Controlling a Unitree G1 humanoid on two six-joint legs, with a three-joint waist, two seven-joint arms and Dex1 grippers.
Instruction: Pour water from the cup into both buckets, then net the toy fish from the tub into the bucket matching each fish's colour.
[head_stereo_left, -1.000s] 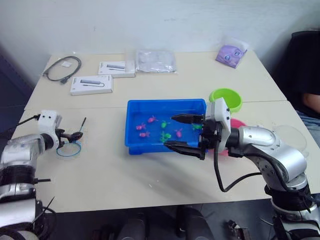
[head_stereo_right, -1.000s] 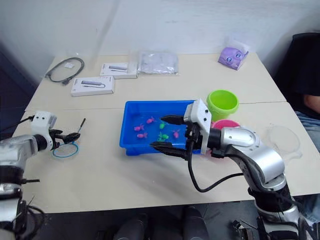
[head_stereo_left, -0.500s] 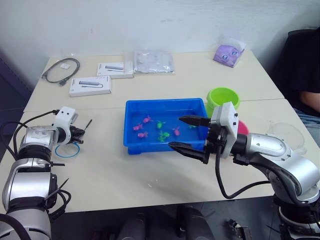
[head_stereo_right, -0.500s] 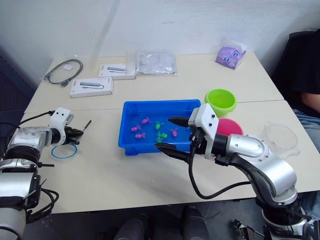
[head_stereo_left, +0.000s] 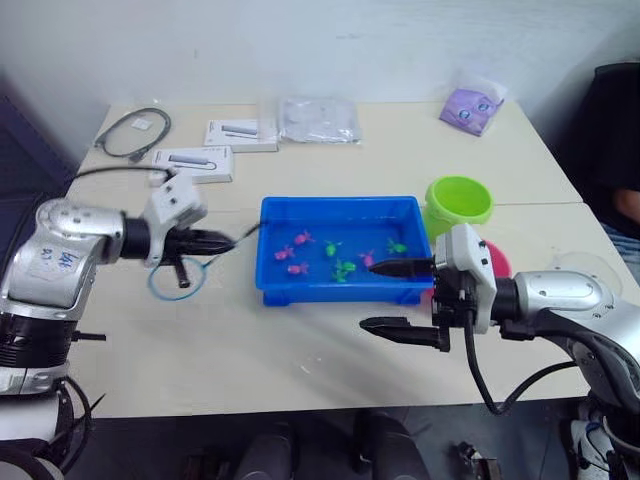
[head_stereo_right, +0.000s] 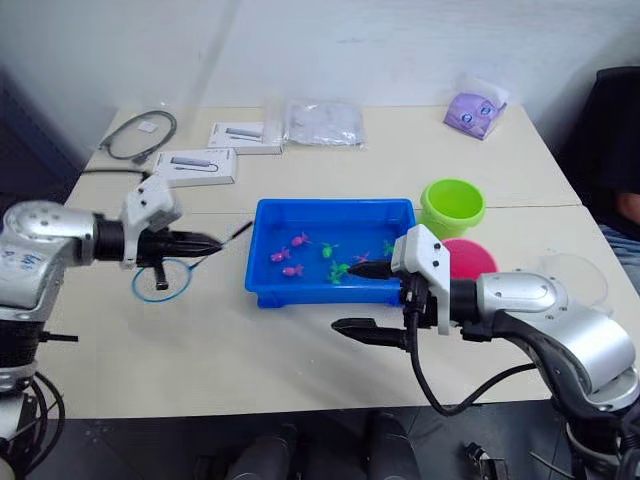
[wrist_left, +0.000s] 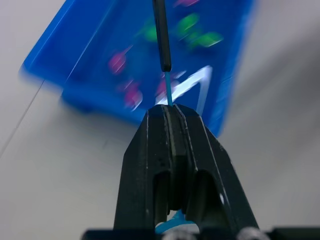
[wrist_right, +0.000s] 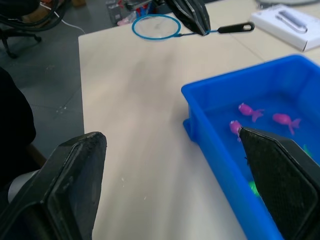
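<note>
- Gripping the net (head_stereo_right: 160, 280) by its stick, the left tool (head_stereo_right: 205, 241) was clamped tight.
- Right tool (head_stereo_right: 360, 298) hung wide apart beside the tub (head_stereo_right: 330, 292).
- Flipping the hoop toward the fish looked wise.

Bare counter (head_stereo_left: 250, 350) lies open in front of the tub (head_stereo_left: 335, 292), between my two tools. My right tool (head_stereo_left: 398, 298) hangs spread at the tub's near right corner, blocking it. The green bucket (head_stereo_left: 458, 200) and pink bucket (head_stereo_left: 497, 259) crowd the tub's right side.

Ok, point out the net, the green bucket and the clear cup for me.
net (head_stereo_right: 161, 281): right eye view, hoop rim.
green bucket (head_stereo_right: 452, 207): right eye view, outer wall.
clear cup (head_stereo_right: 577, 279): right eye view, rim.
</note>
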